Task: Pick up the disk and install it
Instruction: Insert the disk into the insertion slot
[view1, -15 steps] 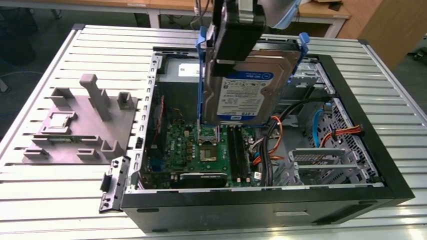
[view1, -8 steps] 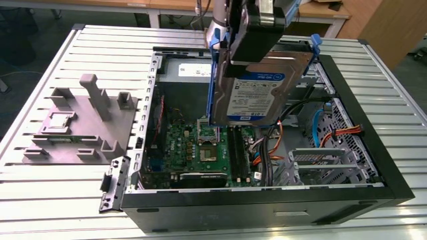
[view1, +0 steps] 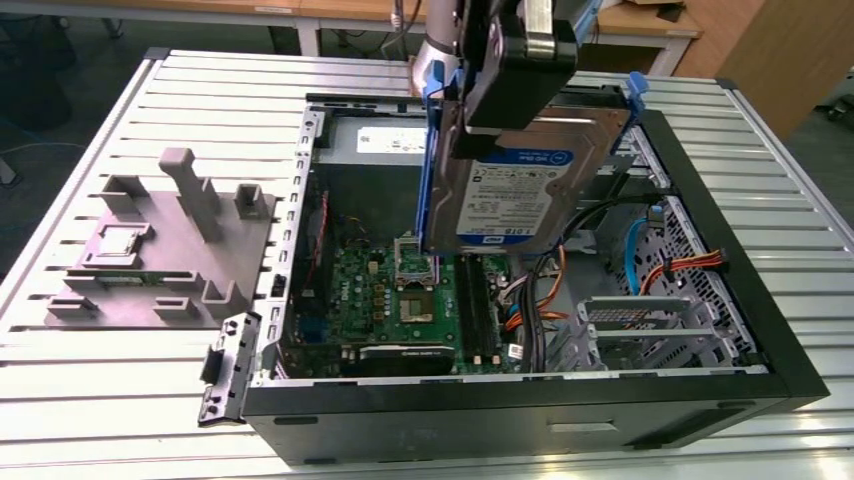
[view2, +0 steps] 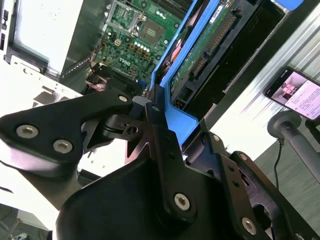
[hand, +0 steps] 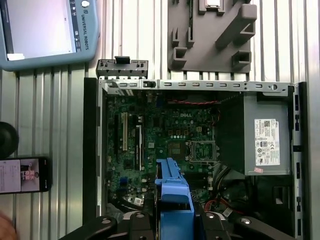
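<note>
In the exterior view the disk (view1: 514, 195), a silver-grey drive with a blue-and-white label in a bright blue carrier, hangs upright on edge above the open computer case (view1: 534, 395). My gripper (view1: 497, 125) is shut on its upper end. The disk's lower end is over the motherboard (view1: 400, 300), near the drive bay side. In the second wrist view the fingers (view2: 165, 145) clamp the blue carrier, and the disk's (view2: 200, 55) green circuit side faces the camera. In the first wrist view the disk's (hand: 172, 192) blue carrier edge rises from between the jaws over the case interior.
A grey multi-post fixture block (view1: 160, 240) lies on the slatted table at the exterior view's left of the case. The far end of the disk's blue carrier is in the air above the case. Orange and blue cables (view1: 641, 265) cross the case. A tablet (hand: 45, 30) and a phone (hand: 22, 175) lie beside it.
</note>
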